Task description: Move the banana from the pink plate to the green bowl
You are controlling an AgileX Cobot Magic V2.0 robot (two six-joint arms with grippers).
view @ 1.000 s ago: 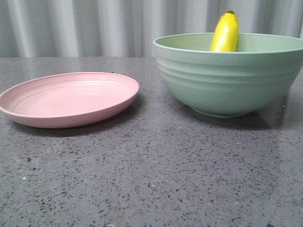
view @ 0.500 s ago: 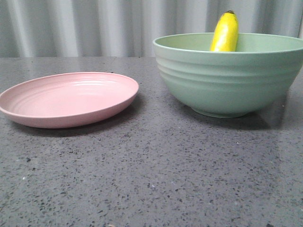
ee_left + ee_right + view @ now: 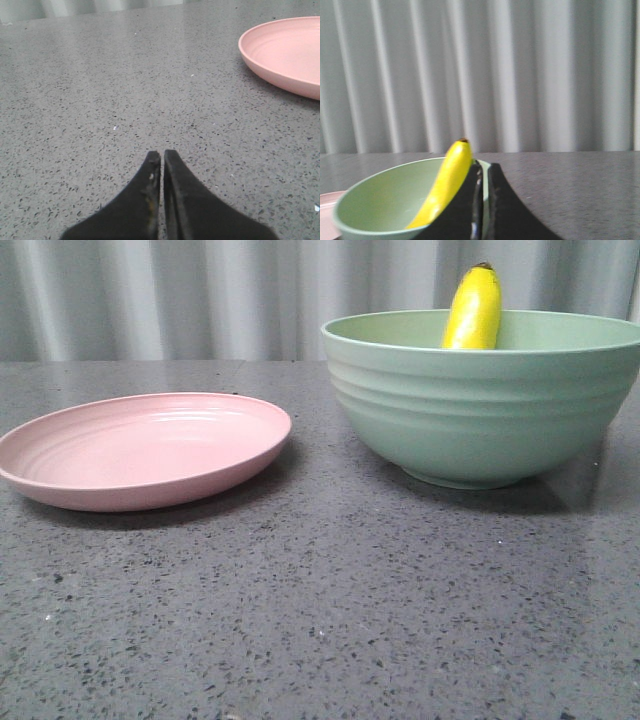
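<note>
The banana (image 3: 474, 308) leans inside the green bowl (image 3: 480, 410), dark tip poking above the rim. The pink plate (image 3: 140, 450) sits bare beside it on the desk (image 3: 330, 610). The left end effector (image 3: 162, 161) and right end effector (image 3: 482, 172) are both closed, gripping nothing.

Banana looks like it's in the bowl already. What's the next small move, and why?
Probably just hold both arms back. The banana leans inside the green bowl, the pink plate is bare, and the left gripper and right gripper are shut on nothing.
</note>
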